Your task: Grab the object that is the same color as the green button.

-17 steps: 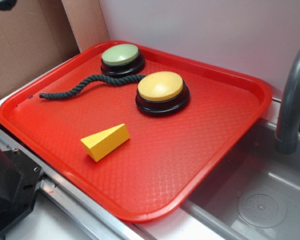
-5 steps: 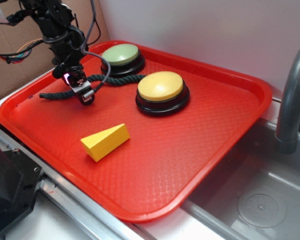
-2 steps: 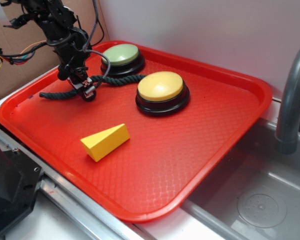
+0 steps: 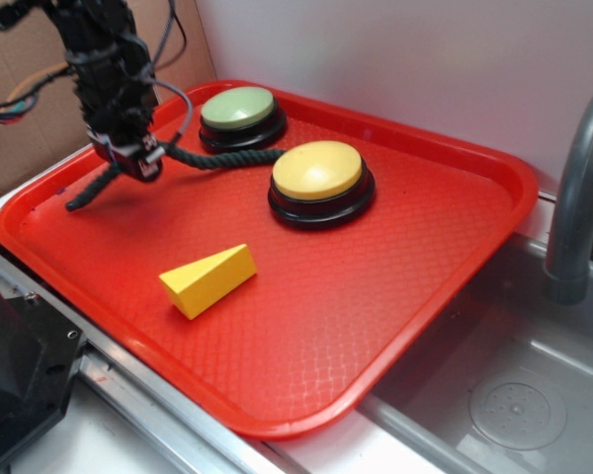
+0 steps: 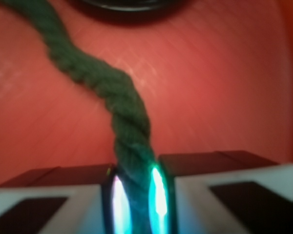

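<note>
Pinched between the gripper's two pads, the rope sits at the far left of the red tray, beside the green button. It is dark green, twisted and limp; held near the middle, its dangling ends could slide out or drag against the button.

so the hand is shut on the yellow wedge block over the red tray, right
Not the wedge. The hand is shut on the dark green rope, as the wrist view shows. The yellow wedge block lies untouched on the red tray.
</note>
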You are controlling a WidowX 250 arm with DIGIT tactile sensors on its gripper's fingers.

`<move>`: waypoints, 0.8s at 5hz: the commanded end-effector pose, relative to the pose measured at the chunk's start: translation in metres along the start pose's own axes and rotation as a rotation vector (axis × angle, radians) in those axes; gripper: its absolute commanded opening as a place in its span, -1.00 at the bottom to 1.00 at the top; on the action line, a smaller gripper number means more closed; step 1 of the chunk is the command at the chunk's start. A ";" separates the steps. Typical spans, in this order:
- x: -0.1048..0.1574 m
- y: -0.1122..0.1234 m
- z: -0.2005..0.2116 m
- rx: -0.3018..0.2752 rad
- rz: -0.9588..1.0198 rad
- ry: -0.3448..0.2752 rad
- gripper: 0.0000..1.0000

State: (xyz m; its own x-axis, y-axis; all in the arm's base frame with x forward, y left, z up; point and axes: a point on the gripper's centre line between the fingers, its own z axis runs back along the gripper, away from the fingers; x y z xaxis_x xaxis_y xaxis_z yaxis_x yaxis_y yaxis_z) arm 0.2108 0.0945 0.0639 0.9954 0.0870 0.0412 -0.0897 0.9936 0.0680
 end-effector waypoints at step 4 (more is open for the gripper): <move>-0.018 -0.090 0.098 -0.138 0.167 0.020 -1.00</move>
